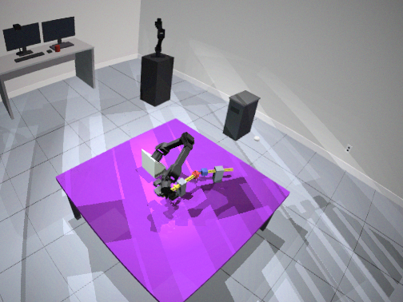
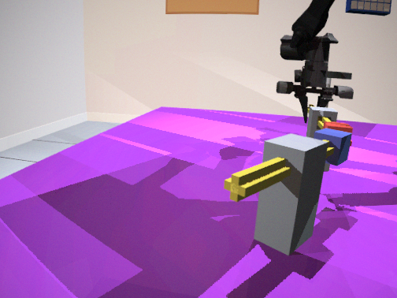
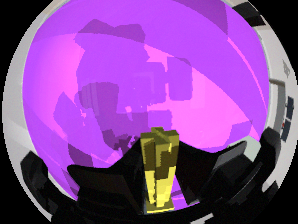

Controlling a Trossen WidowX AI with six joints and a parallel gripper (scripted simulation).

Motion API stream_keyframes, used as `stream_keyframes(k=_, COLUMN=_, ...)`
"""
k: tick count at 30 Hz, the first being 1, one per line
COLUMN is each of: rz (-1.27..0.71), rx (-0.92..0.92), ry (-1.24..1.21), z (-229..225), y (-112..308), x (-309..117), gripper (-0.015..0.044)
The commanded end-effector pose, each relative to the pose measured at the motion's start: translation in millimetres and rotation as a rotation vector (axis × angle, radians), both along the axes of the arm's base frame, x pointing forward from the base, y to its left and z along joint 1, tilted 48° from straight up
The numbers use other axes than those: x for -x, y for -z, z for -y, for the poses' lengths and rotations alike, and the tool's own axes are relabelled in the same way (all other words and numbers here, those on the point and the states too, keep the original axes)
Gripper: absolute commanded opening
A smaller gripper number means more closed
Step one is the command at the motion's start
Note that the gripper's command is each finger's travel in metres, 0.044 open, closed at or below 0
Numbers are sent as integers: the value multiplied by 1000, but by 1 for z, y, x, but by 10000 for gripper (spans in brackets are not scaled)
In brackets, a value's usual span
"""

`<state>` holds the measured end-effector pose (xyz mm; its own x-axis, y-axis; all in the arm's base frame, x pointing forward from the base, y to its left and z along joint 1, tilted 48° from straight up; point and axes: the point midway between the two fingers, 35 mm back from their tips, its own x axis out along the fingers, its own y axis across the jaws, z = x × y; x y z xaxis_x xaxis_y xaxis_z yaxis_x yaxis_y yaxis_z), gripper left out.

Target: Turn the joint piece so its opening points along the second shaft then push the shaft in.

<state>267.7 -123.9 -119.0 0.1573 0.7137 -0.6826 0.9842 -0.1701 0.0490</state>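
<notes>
The fixed shaft (image 1: 227, 169) (image 2: 260, 175), yellow and cross-shaped, runs through a grey block (image 1: 218, 174) (image 2: 281, 189). On its inner end is a blue piece (image 1: 204, 172) (image 2: 332, 147) with a red piece (image 1: 196, 174) (image 2: 339, 127) beside it. The second shaft (image 1: 190, 178) (image 2: 323, 121) (image 3: 159, 180), also yellow, passes through the other grey block (image 1: 182, 187) (image 2: 313, 121) and reaches the red piece. How far it sits inside is not visible. My gripper (image 1: 174, 187) (image 2: 312, 107) (image 3: 159, 157) is shut on its outer end, behind that block.
The purple table (image 1: 160, 256) (image 2: 157, 244) carries both blocks. A pale upright panel (image 1: 152, 163) stands beside the arm in the top view. The block holding the second shaft stands close to my fingers. Shadows lie across the table.
</notes>
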Motion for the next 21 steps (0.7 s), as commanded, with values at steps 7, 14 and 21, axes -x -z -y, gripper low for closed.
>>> stream_keyframes(k=7, rz=0, rx=-1, ry=3, z=-12, y=-12, x=-2, gripper=0)
stream_keyframes(k=14, rz=0, rx=-2, ry=3, z=-19, y=-20, x=-3, gripper=0)
stream_keyframes(k=21, rz=-2, rx=-1, ry=1, z=-19, y=-20, x=-2, gripper=0)
